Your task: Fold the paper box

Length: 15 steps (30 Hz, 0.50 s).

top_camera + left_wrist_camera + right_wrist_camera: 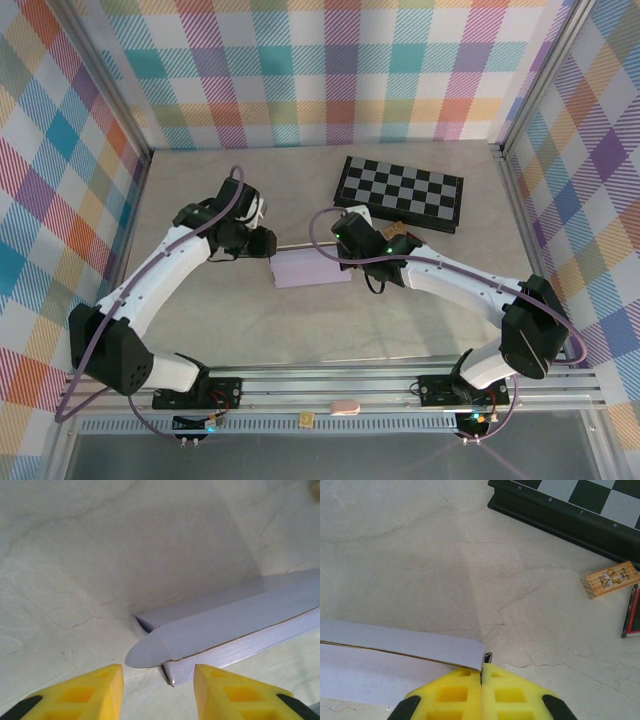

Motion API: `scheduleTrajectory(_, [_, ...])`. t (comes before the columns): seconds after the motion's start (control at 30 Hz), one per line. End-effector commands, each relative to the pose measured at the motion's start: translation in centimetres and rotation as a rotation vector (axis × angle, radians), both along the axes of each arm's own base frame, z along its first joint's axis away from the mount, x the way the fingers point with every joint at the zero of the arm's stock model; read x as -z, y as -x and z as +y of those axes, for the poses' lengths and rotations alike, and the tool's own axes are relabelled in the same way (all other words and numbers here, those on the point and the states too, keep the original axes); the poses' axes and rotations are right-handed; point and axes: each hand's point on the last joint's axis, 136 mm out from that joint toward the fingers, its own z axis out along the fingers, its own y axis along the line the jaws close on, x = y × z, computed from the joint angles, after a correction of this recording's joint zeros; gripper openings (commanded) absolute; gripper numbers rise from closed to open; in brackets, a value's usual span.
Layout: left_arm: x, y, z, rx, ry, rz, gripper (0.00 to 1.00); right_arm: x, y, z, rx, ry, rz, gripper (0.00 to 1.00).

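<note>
Landmark: we took the black-and-grey checkerboard (400, 192), lying flat on the far right part of the table (200, 330), as our reference for every place.
Paper box: the pale lavender paper box (312, 268) lay flat on the table, off the checkerboard's near-left corner as seen from overhead, on the arm-base side of it and apart from it.
Box form: in the left wrist view we saw a rounded flap tip jutting from the end farthest from the checkerboard. A thin dark seam ran under the top panel.
Left gripper: the left gripper (156, 667) sat at the box end farthest from the checkerboard. Its yellow fingers stood apart with nothing clamped, and the rounded flap tip lay just ahead of the gap.
Right gripper: the right gripper (481, 672) sat at the box end nearest the checkerboard, its fingers pressed together. The top flap's corner met their tips; we could not tell whether card was pinched.
Wooden block: a small printed wooden block (610, 579) lay near the checkerboard's near edge, touching it.
Red-edged item: a red-edged item (632, 612) lay just beside the block on the side away from the checkerboard, cut off by the frame; we could not identify it.
</note>
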Motion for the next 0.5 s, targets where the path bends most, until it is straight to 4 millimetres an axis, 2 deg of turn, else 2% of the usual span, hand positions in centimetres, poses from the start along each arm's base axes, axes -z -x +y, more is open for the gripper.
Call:
scheduleTrajectory(0.0, [-0.9,-0.2,-0.1,0.119,-0.068,-0.033,0.41,2.9,1.9,-1.0,-0.013,0.076,0.101,0.0])
scheduleTrajectory(0.2, [0.0,-1.0,-0.7,0.183,-0.137,-0.026,0.4,2.9,1.9,-1.0,-0.01,0.074,0.103,0.0])
scheduleTrajectory(0.47, [0.7,-0.5,-1.1,0.22,-0.166,-0.012,0.38,3.0,1.9,-1.1,-0.008,0.079,0.102,0.0])
